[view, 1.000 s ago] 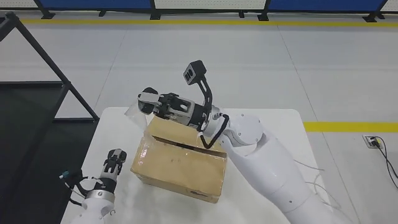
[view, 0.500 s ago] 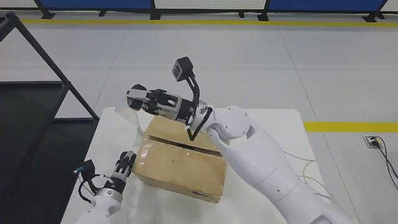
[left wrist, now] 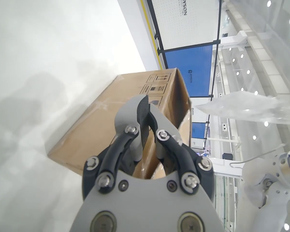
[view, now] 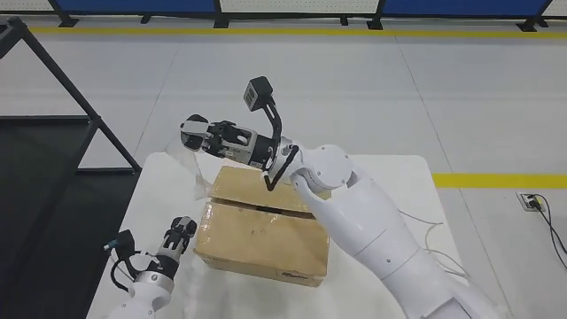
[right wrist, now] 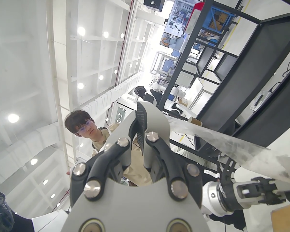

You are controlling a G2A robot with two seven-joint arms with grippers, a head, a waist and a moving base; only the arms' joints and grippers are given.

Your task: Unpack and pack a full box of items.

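While the right gripper (view: 188,130) pinches a clear bag (right wrist: 232,143) in closed fingers (right wrist: 141,119) above the counter (view: 390,177), beyond the box (view: 266,230), the left gripper (view: 182,228) sits empty and closed beside the box; the slippery film could slide free.

Even overhead light is flooding the scene brightly; ceiling lamps (right wrist: 13,118) are glaring as round white spots in both wrist views; the box (left wrist: 111,112) is casting a thin shadow at its foot on the white table (left wrist: 38,49); straight lines are bowing toward the wrist views' edges.
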